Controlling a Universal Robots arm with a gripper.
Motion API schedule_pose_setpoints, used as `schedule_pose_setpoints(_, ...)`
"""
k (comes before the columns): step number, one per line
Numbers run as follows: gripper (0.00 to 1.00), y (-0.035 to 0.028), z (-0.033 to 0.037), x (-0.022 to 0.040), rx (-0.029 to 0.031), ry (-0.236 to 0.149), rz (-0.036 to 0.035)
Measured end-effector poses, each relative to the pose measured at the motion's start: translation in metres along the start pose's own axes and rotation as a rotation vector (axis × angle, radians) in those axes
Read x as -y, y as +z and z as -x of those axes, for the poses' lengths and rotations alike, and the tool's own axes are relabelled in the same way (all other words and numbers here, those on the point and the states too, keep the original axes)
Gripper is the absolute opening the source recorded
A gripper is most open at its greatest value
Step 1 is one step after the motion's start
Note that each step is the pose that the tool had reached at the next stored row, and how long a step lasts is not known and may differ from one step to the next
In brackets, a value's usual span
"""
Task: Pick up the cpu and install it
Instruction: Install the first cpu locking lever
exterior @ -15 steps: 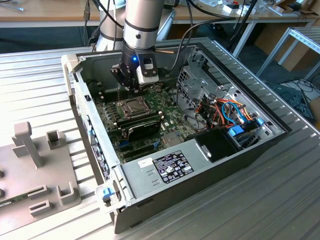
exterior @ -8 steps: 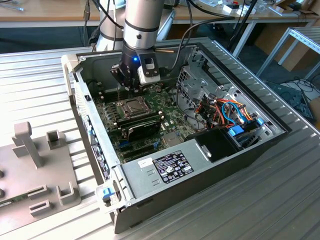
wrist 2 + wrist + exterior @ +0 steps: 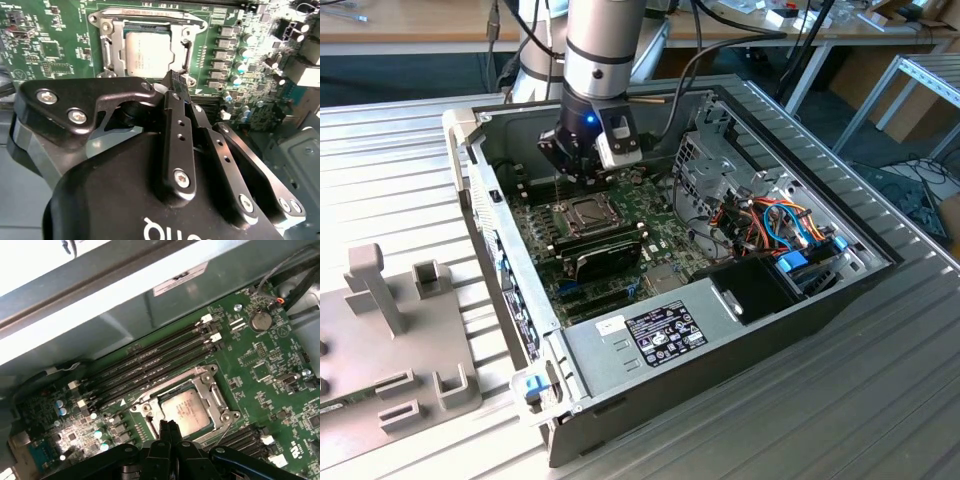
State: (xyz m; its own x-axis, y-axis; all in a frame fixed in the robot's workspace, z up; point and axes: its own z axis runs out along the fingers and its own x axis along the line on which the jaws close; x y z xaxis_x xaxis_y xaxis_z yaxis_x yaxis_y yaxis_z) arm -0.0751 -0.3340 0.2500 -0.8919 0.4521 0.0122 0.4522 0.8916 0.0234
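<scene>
- My gripper (image 3: 172, 80) is closed: the two black fingers (image 3: 175, 125) run together to a single narrow tip, with nothing between them.
- In the first wrist view the same tip (image 3: 168, 428) sits pressed together just above the socket's edge, holding nothing.
- The cpu (image 3: 148, 51) lies flat in the socket (image 3: 111, 47) on the motherboard (image 3: 55, 45), silver-grey top facing up, just beyond my fingertips at 12 o'clock in the second wrist view.
- In the first wrist view the cpu (image 3: 186, 411) sits inside the metal frame (image 3: 212, 385); my tip is beside its near edge. I cannot tell whether I touch the chip or hover just off it.
- Memory slots (image 3: 150, 360) run in parallel dark rows near the socket, towards the case wall (image 3: 115, 315).
- In the exterior view my arm (image 3: 605, 45) comes straight down into the open computer case (image 3: 800, 290), gripper (image 3: 582, 172) just above the socket (image 3: 585, 211).
- A black rectangular module (image 3: 610, 255) lies at 5 o'clock from the socket, apart from my hand.
- The case rests on a ribbed metal table (image 3: 390, 180).
</scene>
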Motion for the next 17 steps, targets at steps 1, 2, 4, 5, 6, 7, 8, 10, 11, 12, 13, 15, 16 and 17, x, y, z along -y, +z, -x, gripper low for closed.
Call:
schedule_pose_setpoints(1, 0.11, 0.0000, -0.0019, 0.0010, 0.0000, 0.000, 0.0000)
schedule_pose_setpoints(2, 0.11, 0.0000, -0.0041, 0.0021, 0.0000, -0.001, 0.0000)
schedule_pose_setpoints(4, 0.11, 0.0001, -0.0092, 0.0046, -0.0006, -0.001, 0.0014)
schedule_pose_setpoints(5, 0.11, 0.0000, -0.0102, 0.0051, -0.0014, -0.002, 0.0062)
schedule_pose_setpoints(6, 0.11, -0.0007, -0.0103, 0.0052, -0.0014, -0.002, 0.0068)
schedule_pose_setpoints(7, 0.11, -0.0014, -0.0103, 0.0052, -0.0009, -0.002, 0.0072)
schedule_pose_setpoints(8, 0.11, -0.0030, -0.0103, 0.0051, 0.0001, -0.002, 0.0078)
schedule_pose_setpoints(10, 0.11, -0.0036, -0.0103, 0.0051, 0.0007, -0.002, 0.0082)
schedule_pose_setpoints(11, 0.11, -0.0036, -0.0103, 0.0051, 0.0007, -0.002, 0.0083)
schedule_pose_setpoints(12, 0.11, -0.0036, -0.0103, 0.0051, 0.0007, -0.002, 0.0081)
schedule_pose_setpoints(13, 0.11, -0.0037, -0.0103, 0.0051, 0.0006, -0.002, 0.0080)
schedule_pose_setpoints(15, 0.11, -0.0037, -0.0103, 0.0051, -0.0064, -0.002, 0.0080)
schedule_pose_setpoints(16, 0.11, -0.0037, -0.0104, 0.0051, -0.0070, -0.001, 0.0080)
schedule_pose_setpoints(17, 0.11, -0.0037, -0.0104, 0.0051, -0.0072, -0.001, 0.0081)
